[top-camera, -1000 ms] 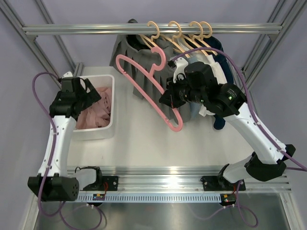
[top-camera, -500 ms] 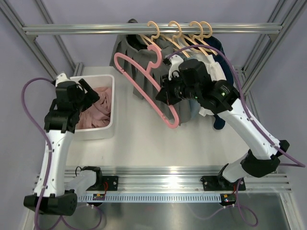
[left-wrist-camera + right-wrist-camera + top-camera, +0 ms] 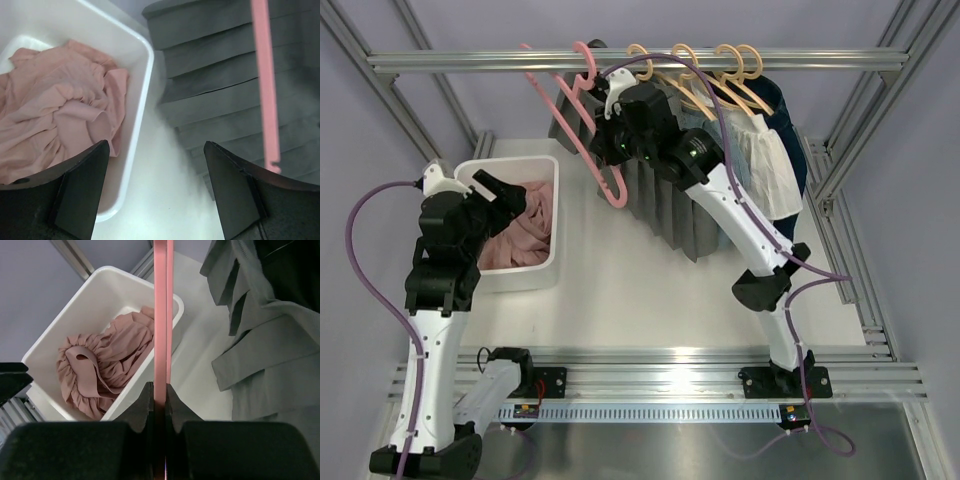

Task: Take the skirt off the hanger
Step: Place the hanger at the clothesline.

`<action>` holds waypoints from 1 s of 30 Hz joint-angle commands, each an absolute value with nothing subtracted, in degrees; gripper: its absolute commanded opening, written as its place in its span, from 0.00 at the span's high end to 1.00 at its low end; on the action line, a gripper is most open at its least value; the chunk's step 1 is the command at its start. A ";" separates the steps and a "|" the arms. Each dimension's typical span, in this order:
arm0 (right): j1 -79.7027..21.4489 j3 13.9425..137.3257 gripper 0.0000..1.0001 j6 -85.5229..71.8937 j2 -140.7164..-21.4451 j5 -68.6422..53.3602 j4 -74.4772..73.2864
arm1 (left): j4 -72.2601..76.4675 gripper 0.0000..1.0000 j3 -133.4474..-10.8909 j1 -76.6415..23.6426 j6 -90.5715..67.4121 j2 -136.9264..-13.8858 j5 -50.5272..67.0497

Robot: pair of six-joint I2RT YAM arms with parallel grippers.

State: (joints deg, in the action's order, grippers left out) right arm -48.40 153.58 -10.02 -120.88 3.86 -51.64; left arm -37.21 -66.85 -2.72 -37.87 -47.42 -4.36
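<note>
The pink skirt (image 3: 515, 238) lies crumpled in the white bin (image 3: 510, 163), off the hanger; it also shows in the left wrist view (image 3: 55, 125) and the right wrist view (image 3: 105, 365). My right gripper (image 3: 620, 140) is shut on the bare pink hanger (image 3: 588, 60), whose hook is up at the metal rail. The hanger's bar (image 3: 161, 315) runs straight up from between the jaws of the right gripper (image 3: 160, 395). My left gripper (image 3: 505, 195) hangs open and empty over the bin, the left gripper (image 3: 156, 147) apart from the hanger (image 3: 265, 85).
Grey pleated garments (image 3: 665, 210) hang from wooden hangers (image 3: 700, 65) on the rail (image 3: 470, 62), with a white garment (image 3: 770, 170) and a dark blue one to their right. Frame posts slant along both sides.
The right arm has swung the pink hanger up and to the left, from mid-table to the rail. The left gripper has drawn back from the bin and narrowed slightly.
</note>
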 commanded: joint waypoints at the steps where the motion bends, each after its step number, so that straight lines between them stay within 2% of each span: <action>1: -49.04 156.46 1.00 -9.14 -121.91 2.74 -46.51 | -32.35 0.19 -67.50 -2.72 -38.85 -46.59 -1.59; 4: -49.04 151.17 1.00 -9.14 -122.60 1.84 -39.39 | -31.03 0.18 -67.06 -2.72 -39.37 -45.27 1.30; 9: -49.04 158.64 1.00 -8.18 -128.49 2.72 -39.47 | -30.67 0.17 -67.41 -2.72 -38.50 -44.21 2.55; 13: -49.04 157.67 1.00 -8.09 -128.58 3.25 -34.20 | -30.76 0.17 -67.06 -2.64 -37.71 -43.33 2.64; 30: -46.85 160.22 1.00 -11.78 -134.74 7.38 -28.48 | -32.25 0.14 -68.47 -2.64 -36.39 -41.22 3.43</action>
